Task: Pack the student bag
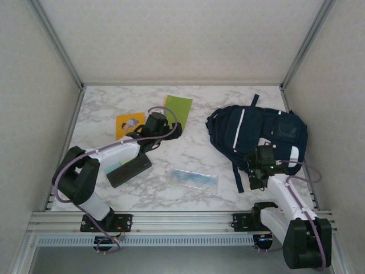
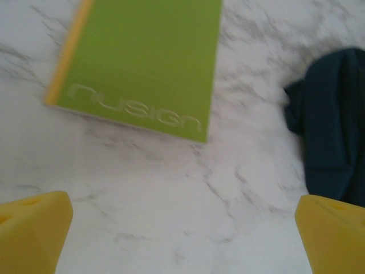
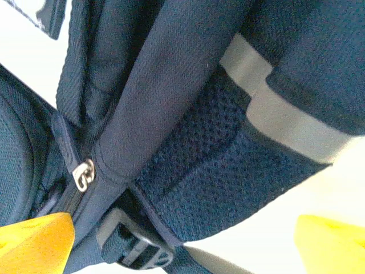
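Item: student bag (image 1: pixel 258 132), dark navy fabric with pale reflective stripes, lying flat on the right half of the marble table (image 1: pixel 188 154), its straps trailing toward the near edge. Material: soft woven cloth with a mesh panel (image 3: pixel 211 188); judged light when unfilled, limp rather than stiff, likely to sag and fold if lifted by one point, not fragile, and rough enough not to slip between pads. Suggested holds: the zipper pull (image 3: pixel 84 174) for opening, the padded seam beside it, or a strap near the plastic buckle (image 3: pixel 134 248); broad flat panels offer little to pinch. Whether the main compartment is open cannot be told. Right gripper (image 3: pixel 182 228): jaws spread wide, holding nothing, poised close over the bag's near side by the zipper. Left gripper (image 2: pixel 182 217): jaws spread wide, holding nothing, above bare marble just short of the green notebook (image 2: pixel 142 63), with the bag's edge to its right. Loose contents waiting, well apart from the bag: orange booklet (image 1: pixel 129 124), dark flat case (image 1: pixel 130 169), clear packet (image 1: pixel 195 178).
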Robot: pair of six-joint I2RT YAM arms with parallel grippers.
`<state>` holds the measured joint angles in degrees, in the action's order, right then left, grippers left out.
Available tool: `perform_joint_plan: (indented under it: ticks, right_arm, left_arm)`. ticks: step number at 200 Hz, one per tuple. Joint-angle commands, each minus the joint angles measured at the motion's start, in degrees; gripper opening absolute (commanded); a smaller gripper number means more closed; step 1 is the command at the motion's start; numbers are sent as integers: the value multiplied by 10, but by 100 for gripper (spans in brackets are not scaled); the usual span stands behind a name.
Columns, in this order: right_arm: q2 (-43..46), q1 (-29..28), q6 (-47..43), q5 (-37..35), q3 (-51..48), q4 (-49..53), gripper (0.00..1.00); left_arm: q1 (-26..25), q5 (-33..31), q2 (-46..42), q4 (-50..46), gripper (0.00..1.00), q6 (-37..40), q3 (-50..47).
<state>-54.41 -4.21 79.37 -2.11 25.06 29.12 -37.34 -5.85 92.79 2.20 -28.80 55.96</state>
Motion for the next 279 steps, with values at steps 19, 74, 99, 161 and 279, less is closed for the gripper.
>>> perform_joint_plan:
  ticks: [19,74,99,161,279]
  right_arm:
    - [-79,27,17,-56,2,-79,89]
    - [-138,40,-160,-12,82,-135,2]
    - [-125,40,-218,44,131,-141,0]
    - [-194,26,-247,173,273,-106,0]
    - [-285,10,-286,410,437,4,0]
  left_arm:
    - [-16,33,18,-9,100,-14,27]
    - [-22,54,0,11,99,-4,10]
    - [-27,114,-1,69,98,13,-12]
    - [-71,273,46,53,89,100,66]
    - [-126,280,152,69,72,213,183]
